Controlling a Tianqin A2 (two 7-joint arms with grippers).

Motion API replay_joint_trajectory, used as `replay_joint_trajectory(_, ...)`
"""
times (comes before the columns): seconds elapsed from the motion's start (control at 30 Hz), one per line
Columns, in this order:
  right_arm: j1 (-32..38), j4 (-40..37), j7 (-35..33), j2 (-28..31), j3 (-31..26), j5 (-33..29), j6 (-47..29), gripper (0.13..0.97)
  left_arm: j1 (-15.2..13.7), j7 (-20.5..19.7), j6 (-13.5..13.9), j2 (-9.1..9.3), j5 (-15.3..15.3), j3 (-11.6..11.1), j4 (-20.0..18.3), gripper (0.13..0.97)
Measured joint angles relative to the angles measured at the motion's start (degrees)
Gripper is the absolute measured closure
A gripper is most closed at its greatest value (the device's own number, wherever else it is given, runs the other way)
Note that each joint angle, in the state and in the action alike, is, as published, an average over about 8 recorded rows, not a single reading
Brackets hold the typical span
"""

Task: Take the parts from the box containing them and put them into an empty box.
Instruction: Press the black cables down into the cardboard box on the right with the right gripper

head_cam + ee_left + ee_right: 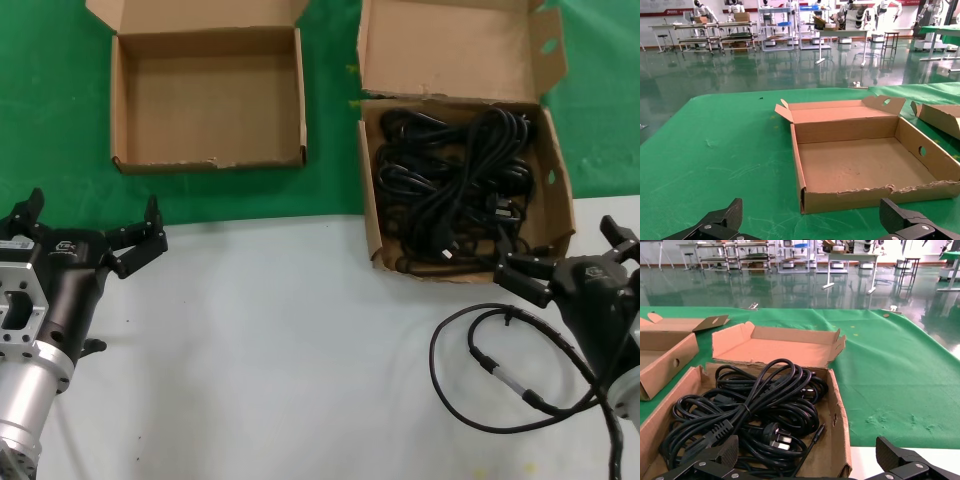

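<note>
The parts, black power cords (455, 190) coiled in bundles with plug ends, fill the larger box (556, 160) with the tall lid flap at the back right; they also show in the right wrist view (750, 410). The empty low-walled box (207, 158) stands at the back left and shows in the left wrist view (840, 202). My right gripper (570, 255) is open and empty just in front of the full box's near right corner. My left gripper (95, 220) is open and empty, short of the empty box.
A thick black looped robot cable (500, 365) with a silver connector lies on the white table (280, 350) by my right arm. Green cloth (50, 110) covers the table's far part under both boxes.
</note>
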Motion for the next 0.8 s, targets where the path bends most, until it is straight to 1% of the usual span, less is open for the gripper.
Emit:
replay_joint_trajectory(0.23, 0.00, 0.00, 0.00, 0.00, 0.00, 0.00, 0.00, 0.129, 0.00, 0.00, 0.00, 0.00, 0.00, 0.00, 0.00, 0.144)
replay_joint_trajectory(0.53, -0.08, 0.12, 0.01, 0.15, -0.08, 0.01, 0.01, 0.129, 0.00, 0.00, 0.00, 0.00, 0.00, 0.00, 0.00, 0.216)
replay_joint_trajectory(0.67, -0.35, 0.74, -0.17, 0.95, -0.35, -0.19, -0.21, 0.129, 0.00, 0.00, 0.00, 0.00, 0.00, 0.00, 0.00, 0.285)
replay_joint_trajectory(0.8, -0.61, 2.16, -0.82, 3.18, -0.74, -0.85, -1.02, 0.129, 0.00, 0.00, 0.00, 0.00, 0.00, 0.00, 0.00, 0.354)
